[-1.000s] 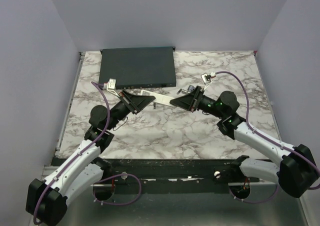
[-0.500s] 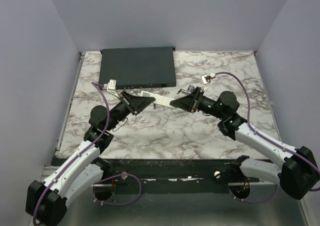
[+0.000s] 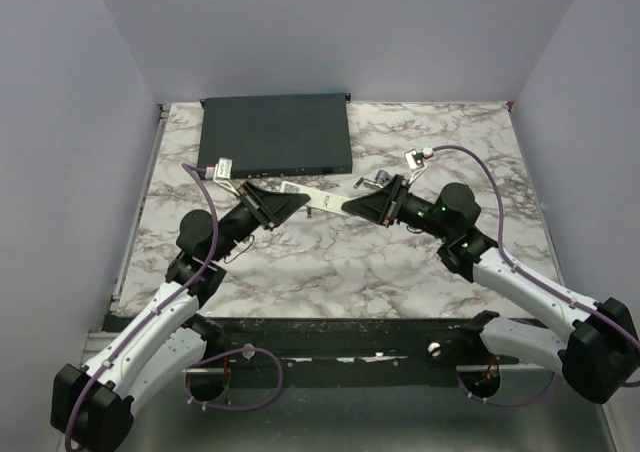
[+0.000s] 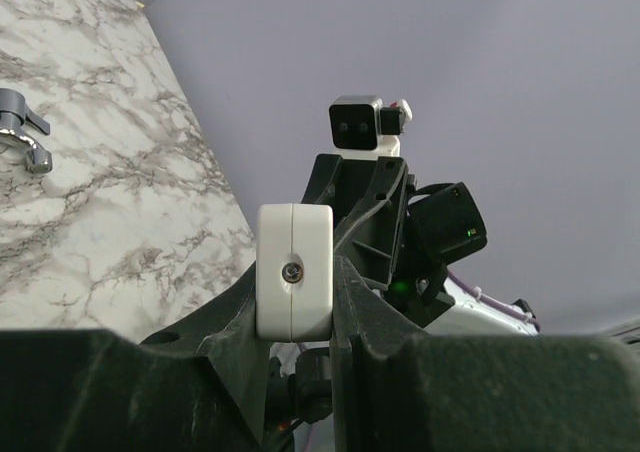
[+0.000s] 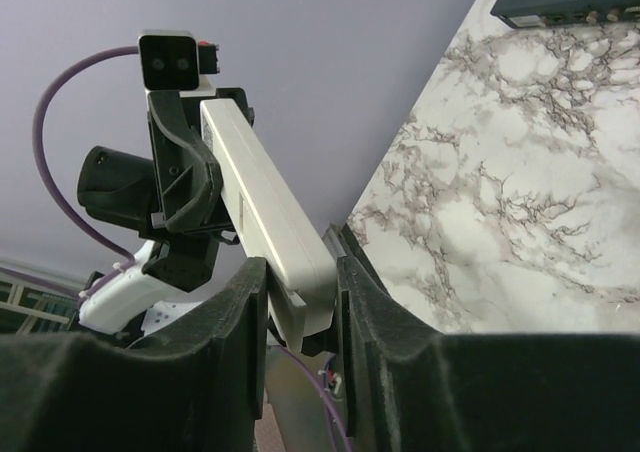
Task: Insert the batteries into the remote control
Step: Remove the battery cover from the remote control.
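The white remote control [image 3: 322, 201] hangs above the table, held level between my two grippers. My left gripper [image 3: 300, 200] is shut on its left end, and the left wrist view shows that square end face [image 4: 294, 272] with a screw, pinched between the dark fingers. My right gripper [image 3: 348, 204] is shut on the other end. In the right wrist view the remote [image 5: 262, 207] runs away from my right gripper [image 5: 300, 284] toward the left gripper [image 5: 185, 202]. The batteries are out of view.
A large flat dark-grey box [image 3: 276, 132] lies at the back of the marble table [image 3: 330, 262]. A small grey metal clip [image 4: 25, 140] rests on the marble. Purple walls enclose the table.
The right arm has shifted slightly, its elbow a little farther right. The remote stays held between both grippers. The left arm has hardly moved.
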